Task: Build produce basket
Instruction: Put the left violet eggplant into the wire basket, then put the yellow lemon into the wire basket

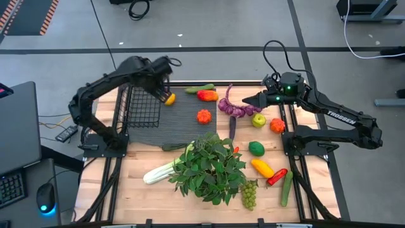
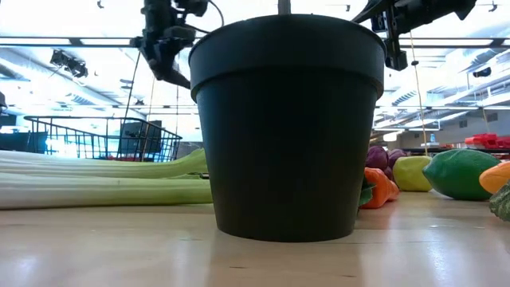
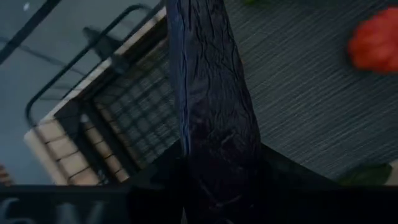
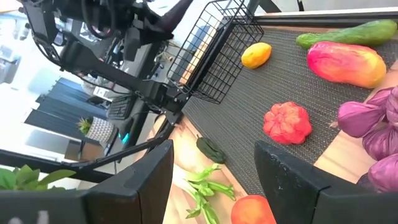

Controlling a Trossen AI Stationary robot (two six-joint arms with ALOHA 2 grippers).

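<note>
1. over the far left of the desk (image 1: 158, 202), the left pincer (image 1: 166, 82) hangs above the far right corner of the basket (image 1: 140, 104), with a small yellow-orange fruit (image 1: 169, 99) just below its tip, at the basket's right side on the ribbed mat (image 1: 183, 123).
2. the left pincer does not hold that fruit – in the right wrist view the fruit (image 4: 256, 55) appears to lie on the mat beside the basket's wire wall (image 4: 214, 53), and the left wrist view shows only a dark finger (image 3: 211, 106).
3. the relation that matters: the basket lies just left of the fruit, its long axis running front to back, and the left arm is far nearer to both.
4. the right pincer (image 1: 248, 100) hovers with its fingers moderately apart, empty, beside the purple bulb string (image 1: 233, 107).
5. most produce lies outside the basket – red pepper (image 1: 207, 95), cucumber (image 1: 200, 88), grapes (image 1: 249, 193), celery (image 1: 161, 171) by the leafy plant (image 1: 209, 168).
</note>
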